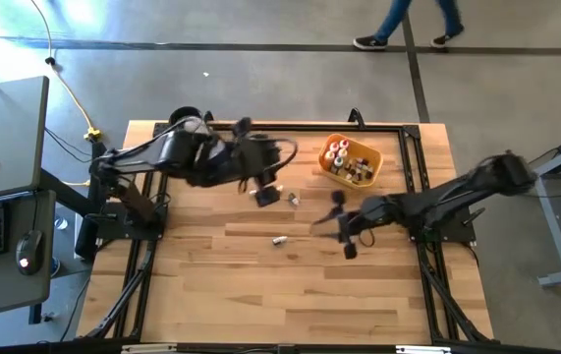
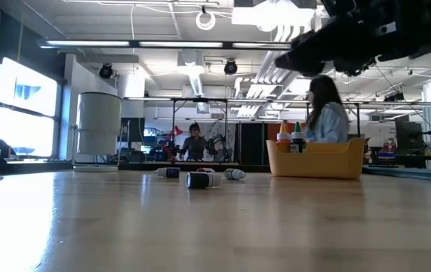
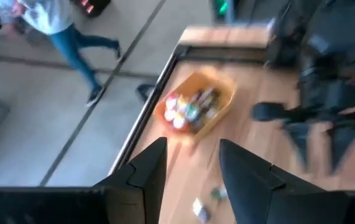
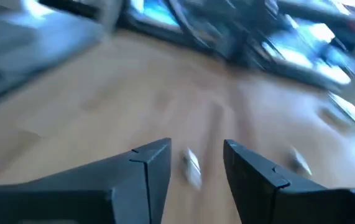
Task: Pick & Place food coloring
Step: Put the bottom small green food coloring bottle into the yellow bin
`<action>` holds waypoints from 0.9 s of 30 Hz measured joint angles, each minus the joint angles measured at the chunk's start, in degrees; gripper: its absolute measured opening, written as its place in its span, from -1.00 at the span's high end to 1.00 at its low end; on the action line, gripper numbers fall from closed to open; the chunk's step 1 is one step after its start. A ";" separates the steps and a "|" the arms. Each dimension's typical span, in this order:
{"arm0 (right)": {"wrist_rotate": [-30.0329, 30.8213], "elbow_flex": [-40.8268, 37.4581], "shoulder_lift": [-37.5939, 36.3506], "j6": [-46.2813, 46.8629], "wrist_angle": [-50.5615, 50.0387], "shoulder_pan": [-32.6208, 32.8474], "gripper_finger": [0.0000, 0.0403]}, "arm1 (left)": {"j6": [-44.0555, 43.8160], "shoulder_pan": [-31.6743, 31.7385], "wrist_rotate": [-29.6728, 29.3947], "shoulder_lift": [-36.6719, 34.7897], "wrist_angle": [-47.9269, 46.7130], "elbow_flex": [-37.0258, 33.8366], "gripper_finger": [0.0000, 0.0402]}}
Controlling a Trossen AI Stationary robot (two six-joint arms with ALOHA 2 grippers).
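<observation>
An orange-yellow tray [image 1: 379, 157] stands at the table's far right, with several small food coloring bottles [image 1: 339, 155] upright in it. Four more bottles lie loose on the wood at mid-table [image 1: 265, 195] [image 1: 293, 200] [image 1: 280, 239]. My left gripper [image 3: 193, 146] hangs high over the far middle [image 1: 272, 169], open and holding nothing, with the tray [image 3: 217, 118] beyond it. My right gripper [image 4: 197, 149] is low at the middle right [image 1: 337, 224], open, pointing toward the left edge. A loose bottle [image 4: 191, 167] lies on the table ahead of its fingers, apart from them.
Black frame rails [image 1: 413, 197] run along the table's sides. A desk with a keyboard and mouse [image 1: 5, 231] stands off the left edge. A person walks on the floor beyond the far edge [image 1: 408, 25], and another is farther back, left of the tray [image 2: 327, 113].
</observation>
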 joint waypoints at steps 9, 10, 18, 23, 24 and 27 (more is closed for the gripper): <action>-4.59 4.86 25.46 -1.03 19.75 -2.50 0.31 | -15.91 -13.09 -25.64 -1.48 -15.60 -11.54 0.46; -4.62 6.11 27.59 -0.42 19.73 -2.82 0.31 | -18.85 -14.12 -27.41 -2.39 -16.49 -13.85 0.47; -6.92 16.57 40.63 -0.59 19.23 -3.51 0.31 | -39.03 -20.61 -28.89 -12.92 -15.42 -40.29 0.47; -9.33 19.90 45.97 0.10 19.21 -3.51 0.31 | -40.28 -23.99 -29.21 -19.46 1.15 -58.14 0.47; -8.97 20.11 46.72 0.18 19.72 -3.51 0.31 | -40.15 -24.44 -29.15 -20.54 4.19 -61.62 0.47; -6.93 20.97 48.41 0.22 19.97 -3.72 0.31 | -39.96 -24.93 -29.71 -23.44 15.00 -70.57 0.48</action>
